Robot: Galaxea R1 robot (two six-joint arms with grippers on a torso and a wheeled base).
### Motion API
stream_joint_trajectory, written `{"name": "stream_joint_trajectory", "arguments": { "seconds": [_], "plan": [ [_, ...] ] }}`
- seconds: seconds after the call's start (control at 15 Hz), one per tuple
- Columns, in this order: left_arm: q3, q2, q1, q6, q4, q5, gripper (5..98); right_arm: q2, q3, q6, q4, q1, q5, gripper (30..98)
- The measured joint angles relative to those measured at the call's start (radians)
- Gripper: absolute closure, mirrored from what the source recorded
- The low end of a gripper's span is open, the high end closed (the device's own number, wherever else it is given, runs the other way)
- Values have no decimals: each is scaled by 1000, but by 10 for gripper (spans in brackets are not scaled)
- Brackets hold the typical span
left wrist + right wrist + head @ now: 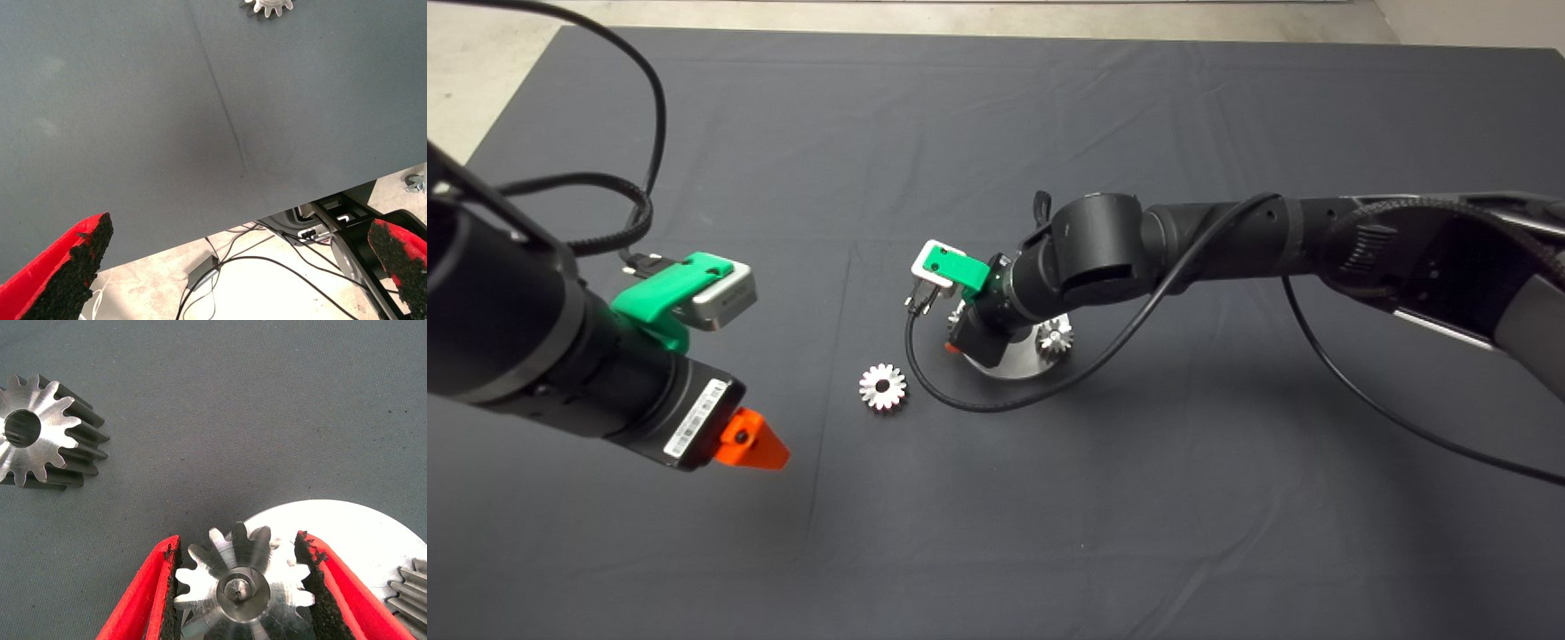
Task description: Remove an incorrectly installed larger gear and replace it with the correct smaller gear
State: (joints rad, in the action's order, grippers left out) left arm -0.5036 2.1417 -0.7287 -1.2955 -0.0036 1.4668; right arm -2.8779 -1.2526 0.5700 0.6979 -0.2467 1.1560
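The smaller gear [243,587], bright and flat, sits on a peg of a round silver base plate [360,533]. My right gripper [237,543] is over it, and its black pads [313,587] press the teeth on both sides. In the head view my right gripper [959,342] hides this gear. The larger gear [882,387], tall with a dark centre hole, lies loose on the mat left of the plate. It also shows in the right wrist view [40,430] and the left wrist view [268,7]. My left gripper [756,442] hovers open and empty at the lower left, apart from both gears.
Another small gear [1056,335] stands on the base plate [1018,363] under the right arm, and its edge shows in the right wrist view [413,587]. A black cable [960,400] loops onto the mat beside the plate. The left wrist view shows the mat's edge and the floor with cables [267,267].
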Motion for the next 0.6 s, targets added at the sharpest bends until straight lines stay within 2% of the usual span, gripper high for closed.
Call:
{"name": "stream_joint_trajectory", "arguments": {
  "seconds": [0.6],
  "plan": [
    [0, 0, 0, 0, 0, 0, 53, 11, 10, 0, 1, 0, -3, 869]
  ]
}}
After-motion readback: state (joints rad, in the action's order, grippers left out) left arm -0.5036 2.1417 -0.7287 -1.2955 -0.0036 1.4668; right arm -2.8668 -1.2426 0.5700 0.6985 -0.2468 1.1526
